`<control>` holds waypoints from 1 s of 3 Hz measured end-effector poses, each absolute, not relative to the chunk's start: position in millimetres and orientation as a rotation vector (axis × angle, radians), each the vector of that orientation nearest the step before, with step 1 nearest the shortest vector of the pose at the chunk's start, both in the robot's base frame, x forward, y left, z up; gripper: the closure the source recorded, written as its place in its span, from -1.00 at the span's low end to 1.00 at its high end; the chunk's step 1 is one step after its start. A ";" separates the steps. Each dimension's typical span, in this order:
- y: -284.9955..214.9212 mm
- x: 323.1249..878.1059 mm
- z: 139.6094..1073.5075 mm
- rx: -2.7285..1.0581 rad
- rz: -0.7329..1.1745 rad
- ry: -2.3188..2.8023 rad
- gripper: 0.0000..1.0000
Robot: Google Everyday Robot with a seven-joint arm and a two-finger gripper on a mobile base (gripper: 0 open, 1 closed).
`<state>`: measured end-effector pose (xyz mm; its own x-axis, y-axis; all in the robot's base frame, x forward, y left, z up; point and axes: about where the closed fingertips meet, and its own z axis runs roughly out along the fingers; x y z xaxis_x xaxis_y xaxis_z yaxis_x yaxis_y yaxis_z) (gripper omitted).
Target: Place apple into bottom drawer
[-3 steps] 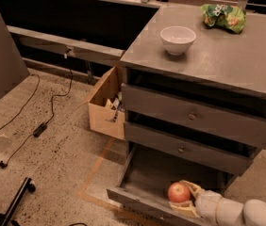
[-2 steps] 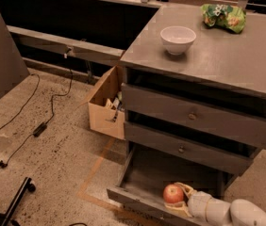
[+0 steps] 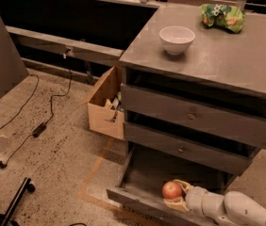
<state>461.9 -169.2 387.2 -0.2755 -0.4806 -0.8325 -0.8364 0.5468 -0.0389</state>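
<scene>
The apple [image 3: 171,190], small, round and red-orange, is inside the open bottom drawer [image 3: 145,173], near its front edge. My gripper [image 3: 176,195] reaches in from the lower right on a white arm. Its yellowish fingers [image 3: 185,186] sit around the apple, one behind it and one in front and below. The apple looks held between them, low over the drawer floor. The two upper grey drawers with small knobs are pushed in.
A white bowl [image 3: 176,39] and a green snack bag [image 3: 223,16] sit on the cabinet top. A cardboard box [image 3: 105,105] stands left of the cabinet. Black cables [image 3: 38,126] and a chair-base leg [image 3: 15,202] lie on the speckled floor.
The gripper and apple have shifted slightly left and deeper into the bottom drawer. Nothing else has moved.
</scene>
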 end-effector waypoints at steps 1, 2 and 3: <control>-169.0 461.5 387.2 -1.069 0.525 1.928 1.00; -171.4 480.6 359.3 -1.078 0.513 1.911 1.00; -166.3 512.6 321.1 -1.108 0.476 1.877 1.00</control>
<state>512.6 -166.3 321.1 -0.2154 -0.5055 -0.8355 -0.8425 0.5289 -0.1027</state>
